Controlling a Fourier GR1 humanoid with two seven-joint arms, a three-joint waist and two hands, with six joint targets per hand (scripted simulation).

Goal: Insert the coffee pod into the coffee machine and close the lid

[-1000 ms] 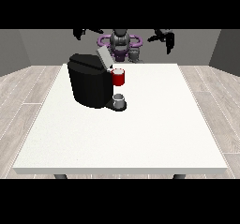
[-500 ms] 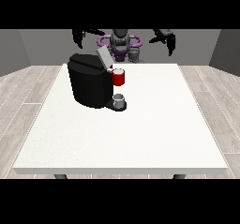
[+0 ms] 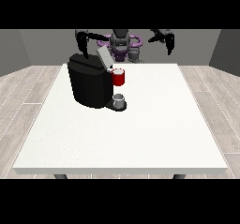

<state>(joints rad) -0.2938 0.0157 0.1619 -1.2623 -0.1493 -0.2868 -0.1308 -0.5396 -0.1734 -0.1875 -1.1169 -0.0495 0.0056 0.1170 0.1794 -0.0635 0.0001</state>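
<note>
Nearest, bare table (image 3: 140, 138). Then the machine (image 3: 89, 85) with a grey thing (image 3: 119, 100) at its base, possibly the pod, and a red thing at the machine (image 3: 118, 77). Its lid (image 3: 104, 58) stands raised, ready for loading. Farthest, both hands hang high, holding nothing: view's left (image 3: 83, 44), view's right (image 3: 167, 40); finger spread I cannot tell.

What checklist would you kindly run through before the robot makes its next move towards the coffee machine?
1. Lid raised: ok, the grey lid stands tilted up on the coffee machine.
2. Pod located: cannot tell; a grey thing sits on the machine's base, and it may or may not be the pod.
3. A red thing at the machine sits below the lid: ok, visible.
4. Hand at the view's left: ok, above the machine, holding nothing.
5. Hand at the view's right: ok, raised off the table, holding nothing.
</note>
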